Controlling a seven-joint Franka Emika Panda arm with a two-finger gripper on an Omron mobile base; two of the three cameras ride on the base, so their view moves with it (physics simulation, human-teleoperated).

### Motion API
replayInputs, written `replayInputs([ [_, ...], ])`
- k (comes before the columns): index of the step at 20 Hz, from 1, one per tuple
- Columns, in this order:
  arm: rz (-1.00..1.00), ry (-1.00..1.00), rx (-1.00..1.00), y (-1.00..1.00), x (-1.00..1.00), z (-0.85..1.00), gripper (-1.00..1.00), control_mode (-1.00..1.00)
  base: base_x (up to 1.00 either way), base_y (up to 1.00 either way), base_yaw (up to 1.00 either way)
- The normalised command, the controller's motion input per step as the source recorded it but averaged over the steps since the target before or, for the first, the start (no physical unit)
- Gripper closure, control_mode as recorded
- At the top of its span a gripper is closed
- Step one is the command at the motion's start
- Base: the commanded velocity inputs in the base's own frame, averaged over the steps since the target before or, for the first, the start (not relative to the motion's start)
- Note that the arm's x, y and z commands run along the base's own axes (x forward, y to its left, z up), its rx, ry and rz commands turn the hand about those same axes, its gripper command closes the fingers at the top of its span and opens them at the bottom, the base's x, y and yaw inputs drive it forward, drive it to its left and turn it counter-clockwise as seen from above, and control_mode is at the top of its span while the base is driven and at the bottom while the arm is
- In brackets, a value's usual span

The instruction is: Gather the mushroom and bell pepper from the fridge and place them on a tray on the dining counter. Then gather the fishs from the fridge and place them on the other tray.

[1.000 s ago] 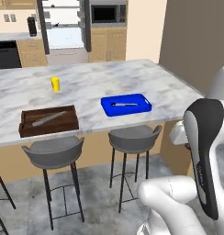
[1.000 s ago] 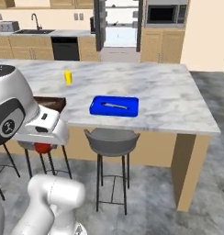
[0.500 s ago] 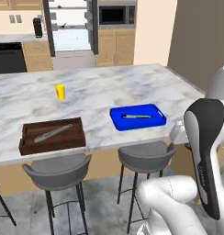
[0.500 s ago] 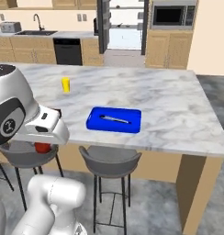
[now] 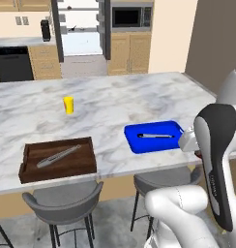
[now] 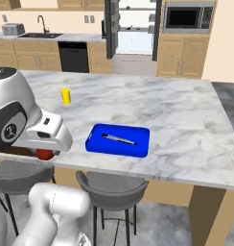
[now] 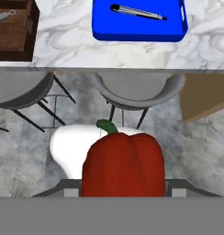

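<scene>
Hand view: a red bell pepper with a green stem sits at the bottom of the picture, right in front of the camera, between the fingers; the fingers themselves show at both sides of it, and it seems they pinch it.
Gripper in base views: in the right base view the gripper is low at the left, with a bit of the red pepper showing under the white hand; it hangs at the near edge of the worktop, over a stool.
Blue tray: the blue tray lies on the marble worktop near its front edge; a thin grey utensil lies inside it.
Wooden tray: a dark wooden tray stands to the left of the blue one, well apart from it, also near the front edge; a long grey utensil lies across it.
Yellow cup: a small yellow cup stands upright further back on the worktop, apart from both trays.
In the way: two grey stools stand under the worktop edge, between the pepper and the trays in the hand view.
Background: the fridge stands open behind the worktop, with a microwave to its right.
</scene>
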Motion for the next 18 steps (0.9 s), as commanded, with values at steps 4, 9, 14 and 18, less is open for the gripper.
replayInputs([
  [4, 0.00, 0.00, 0.00, 0.00, 0.00, 0.00, 1.00, 1.00, 0.48, 0.00, 0.00],
  [9, 0.00, 0.00, 0.00, 0.00, 0.00, 0.00, 1.00, 1.00, 0.42, 0.00, 0.00],
  [14, 0.00, 0.02, 0.00, 0.00, 0.14, 0.00, 1.00, -1.00, 0.42, 0.00, 0.00],
  [18, -0.01, 0.11, 0.00, 0.00, 0.94, 0.00, 1.00, -1.00, 0.00, 0.00, 0.00],
])
